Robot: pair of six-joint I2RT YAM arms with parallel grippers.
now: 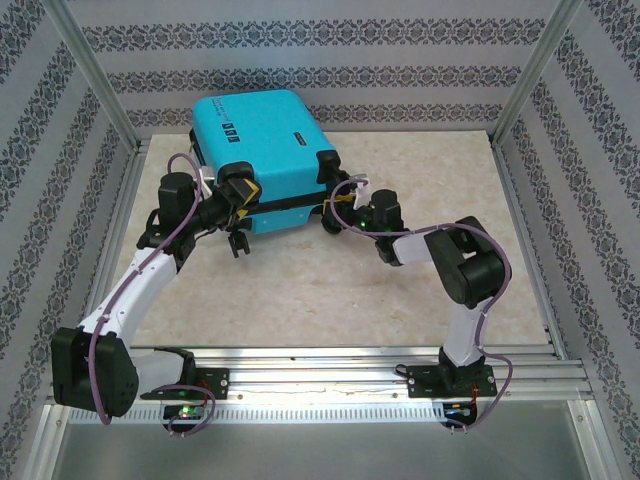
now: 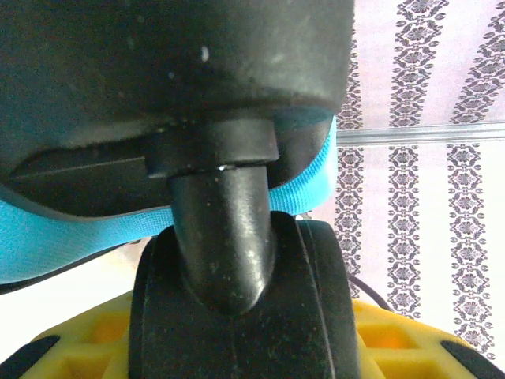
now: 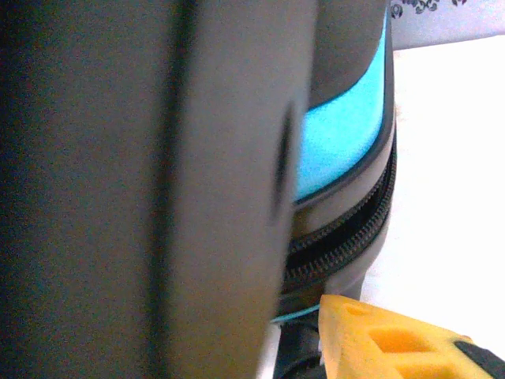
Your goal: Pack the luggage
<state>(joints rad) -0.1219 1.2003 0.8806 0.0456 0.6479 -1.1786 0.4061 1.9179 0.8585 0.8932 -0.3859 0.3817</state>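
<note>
Slippage threatens the luggage (image 1: 262, 140), upper mid-frame: left gripper (image 1: 240, 197) straddles a wheel (image 2: 237, 316), right gripper (image 1: 345, 202) crowds the zipper band (image 3: 339, 245), and I cannot tell whether either's jaws grip.

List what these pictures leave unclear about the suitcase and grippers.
- Luggage contents: top view, closed shell hides them.
- Left gripper grip: left wrist view, black wheel hides the jaws.
- Right gripper grip: right wrist view, blurred dark surface blocks it.
- Dark marks on shell: top view, too small to read.
</note>
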